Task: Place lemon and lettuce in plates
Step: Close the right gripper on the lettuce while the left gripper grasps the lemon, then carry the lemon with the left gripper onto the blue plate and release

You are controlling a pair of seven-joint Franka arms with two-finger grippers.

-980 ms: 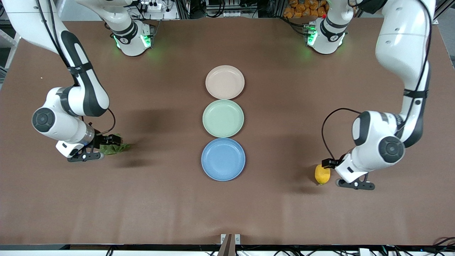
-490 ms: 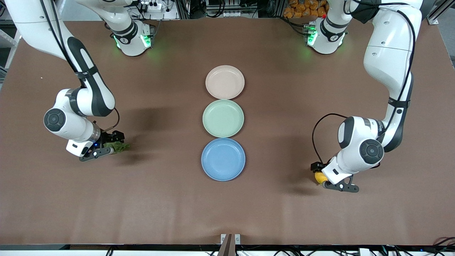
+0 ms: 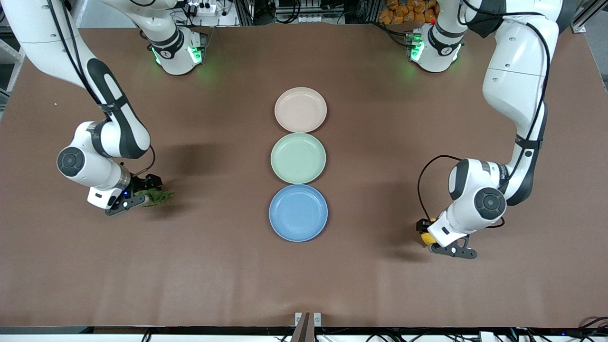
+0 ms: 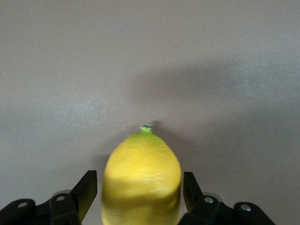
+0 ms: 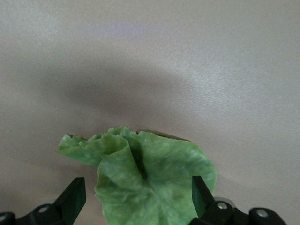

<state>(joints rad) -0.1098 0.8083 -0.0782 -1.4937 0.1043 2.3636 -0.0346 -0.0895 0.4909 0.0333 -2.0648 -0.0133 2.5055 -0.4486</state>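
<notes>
The yellow lemon (image 3: 429,237) lies on the brown table toward the left arm's end. My left gripper (image 3: 431,236) is down around it. In the left wrist view the lemon (image 4: 142,173) sits between the open fingers (image 4: 89,187) with small gaps on both sides. The green lettuce (image 3: 159,195) lies toward the right arm's end. My right gripper (image 3: 145,192) is low over it, open, and the leaf (image 5: 150,178) lies between its fingers (image 5: 75,192). The blue plate (image 3: 298,213) and the beige-pink plate (image 3: 300,109) stand empty in the middle of the table.
A mint-green plate (image 3: 298,158) sits between the blue and beige-pink plates, all three in a row. Bare brown table surrounds the plates. The arm bases stand along the table's edge farthest from the camera.
My left gripper has moved over the lemon and now straddles it. My right gripper has shifted slightly and settled lower around the lettuce. Neither object has been lifted.
</notes>
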